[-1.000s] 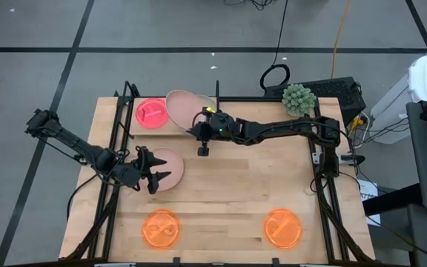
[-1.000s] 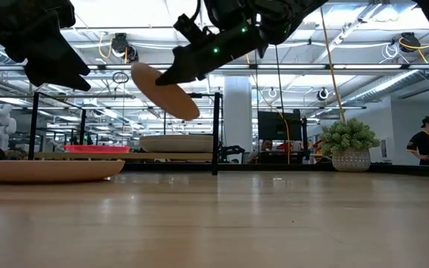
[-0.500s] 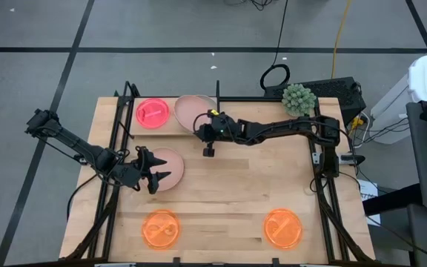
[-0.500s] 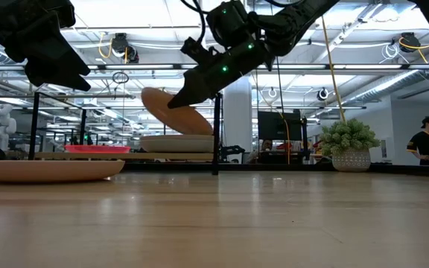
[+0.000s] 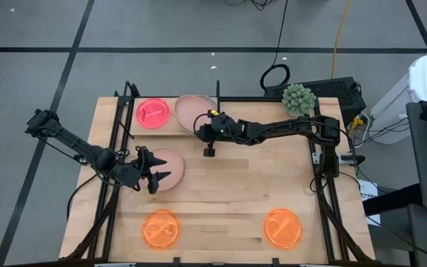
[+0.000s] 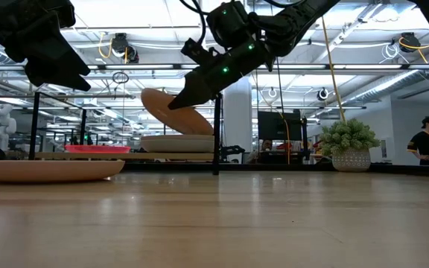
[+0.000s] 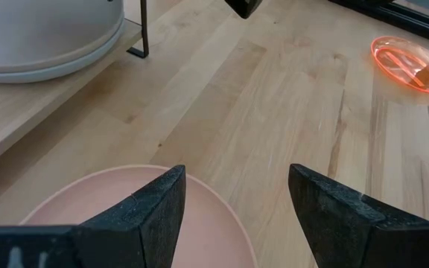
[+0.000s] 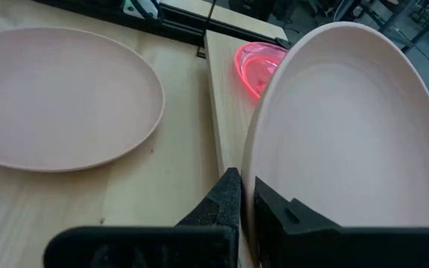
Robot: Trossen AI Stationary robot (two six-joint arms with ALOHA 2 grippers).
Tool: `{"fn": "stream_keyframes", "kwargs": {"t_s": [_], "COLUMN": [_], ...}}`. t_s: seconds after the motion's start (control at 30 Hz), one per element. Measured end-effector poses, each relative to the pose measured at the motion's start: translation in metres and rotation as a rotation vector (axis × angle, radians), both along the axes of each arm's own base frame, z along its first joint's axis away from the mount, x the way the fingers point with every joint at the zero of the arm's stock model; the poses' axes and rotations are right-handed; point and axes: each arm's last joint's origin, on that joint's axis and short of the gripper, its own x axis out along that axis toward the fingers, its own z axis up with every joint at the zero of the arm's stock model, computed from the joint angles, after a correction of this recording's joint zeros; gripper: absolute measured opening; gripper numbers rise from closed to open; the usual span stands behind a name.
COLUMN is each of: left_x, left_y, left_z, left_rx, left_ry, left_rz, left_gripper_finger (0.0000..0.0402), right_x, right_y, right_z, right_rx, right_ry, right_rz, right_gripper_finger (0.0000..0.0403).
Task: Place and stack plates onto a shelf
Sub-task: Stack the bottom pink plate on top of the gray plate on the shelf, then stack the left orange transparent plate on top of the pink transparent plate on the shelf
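Pale-pink and tilted, a plate (image 8: 348,141) is pinched by its rim in the right pincer (image 8: 243,195), whose fingers are clamped tight, above the plates (image 6: 177,143) already stacked on the shelf (image 5: 170,127). A neon pink plate (image 5: 151,113) lies beside that stack. The left pincer (image 7: 233,205) hangs spread wide over another pink plate (image 5: 170,165) on the tabletop (image 5: 250,185); two orange plates (image 5: 160,227) sit near the front edge.

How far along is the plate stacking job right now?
Done: a neon pink plate and a stack of larger plates sit on the shelf. In hand: the right end effector holds a beige plate tilted above that stack. Left: the pale-pink plate under the open left end effector, and two orange plates.
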Motion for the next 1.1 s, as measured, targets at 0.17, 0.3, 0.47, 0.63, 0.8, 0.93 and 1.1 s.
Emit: {"fn": "stream_keyframes", "kwargs": {"t_s": [0.17,0.3,0.47,0.63,0.8,0.93,1.1], "left_x": [0.000,0.000,0.000,-0.001,-0.002,-0.004,-0.006], "left_y": [0.000,0.000,0.000,0.001,0.001,0.002,0.003], "left_z": [0.000,0.000,-0.001,-0.002,-0.005,-0.012,-0.022], "left_rx": [0.000,0.000,0.004,0.010,0.017,0.028,0.033], "left_ry": [0.000,0.000,0.008,0.022,0.034,0.053,0.069], "left_rz": [0.000,0.000,0.000,0.001,0.000,0.001,0.002], "left_gripper_finger": [0.0243,0.0243,0.0243,0.0243,0.0243,0.0243,0.0243], "right_x": [0.000,0.000,0.000,0.000,-0.001,-0.007,-0.020], "right_y": [0.000,0.000,0.000,0.001,0.012,0.029,0.055], "right_z": [0.000,0.000,0.000,0.000,0.011,0.029,0.055], "right_rx": [-0.007,-0.008,-0.009,-0.008,-0.011,-0.011,0.018], "right_ry": [0.002,0.002,0.002,0.002,-0.022,-0.038,-0.034], "right_rz": [0.003,0.003,0.003,0.006,0.032,0.072,0.122], "right_gripper_finger": [0.0010,0.0038,0.0071,0.0088,0.0090,0.0089,0.0089]}}
